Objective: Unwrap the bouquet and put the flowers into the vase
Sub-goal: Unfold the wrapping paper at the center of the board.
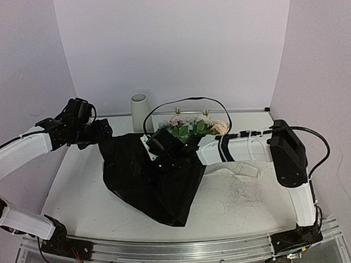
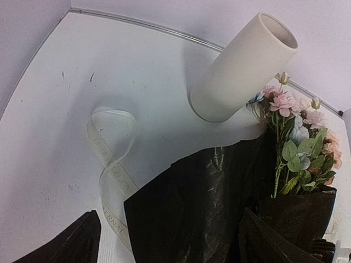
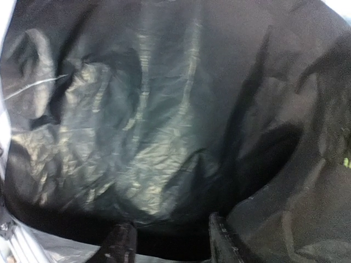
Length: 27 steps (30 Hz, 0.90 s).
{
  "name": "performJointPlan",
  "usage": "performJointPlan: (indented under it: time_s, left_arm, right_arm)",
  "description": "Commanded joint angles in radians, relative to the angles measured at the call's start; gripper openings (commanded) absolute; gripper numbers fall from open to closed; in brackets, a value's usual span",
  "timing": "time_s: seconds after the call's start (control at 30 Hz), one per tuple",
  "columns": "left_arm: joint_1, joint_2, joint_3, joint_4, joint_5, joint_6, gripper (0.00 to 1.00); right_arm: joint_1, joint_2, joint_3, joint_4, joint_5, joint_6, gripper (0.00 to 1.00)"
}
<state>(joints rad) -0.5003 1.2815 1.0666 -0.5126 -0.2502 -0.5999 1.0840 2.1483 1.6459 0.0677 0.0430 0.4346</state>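
The bouquet's black wrapping sheet (image 1: 149, 181) lies spread and crumpled across the table, and it fills the right wrist view (image 3: 164, 109). The flowers (image 1: 193, 127), pink, peach, white and blue, lie at its far edge, stems tucked in a black fold (image 2: 299, 142). The white vase (image 1: 139, 110) stands upright just behind the sheet (image 2: 241, 66). My left gripper (image 1: 104, 131) hovers open at the sheet's back left corner, its fingers wide apart (image 2: 173, 246). My right gripper (image 1: 156, 159) is low over the sheet's middle, jaws apart with nothing between them (image 3: 170, 241).
The cream ribbon (image 2: 112, 164) lies loose in a loop on the table left of the sheet. A pale looped strip (image 1: 240, 172) lies under my right forearm. The back wall rail (image 1: 246, 110) runs close behind the vase and flowers.
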Motion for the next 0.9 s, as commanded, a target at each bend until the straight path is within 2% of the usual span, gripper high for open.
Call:
performJointPlan:
  time_s: [0.0,0.13,0.33,0.6,0.87]
  left_arm:
    - [0.013,0.012,-0.023,0.03,0.008,0.005,0.88]
    - [0.019,0.026,-0.043,0.04,0.01,0.006,0.84]
    - [0.026,0.047,-0.066,0.065,0.017,0.008,0.75]
    - [0.029,0.059,-0.091,0.087,-0.004,0.005,0.55]
    - [0.031,0.079,-0.124,0.117,-0.021,-0.001,0.47]
  right_arm:
    - [0.003,-0.043,0.003,-0.066,0.097,0.004,0.53]
    - [0.003,-0.024,0.019,-0.122,0.129,0.016,0.64]
    - [0.002,0.009,0.04,-0.167,0.155,0.045,0.75]
    - [0.004,0.063,0.09,-0.225,0.172,0.087,0.73]
    - [0.006,0.117,0.142,-0.28,0.219,0.132,0.7]
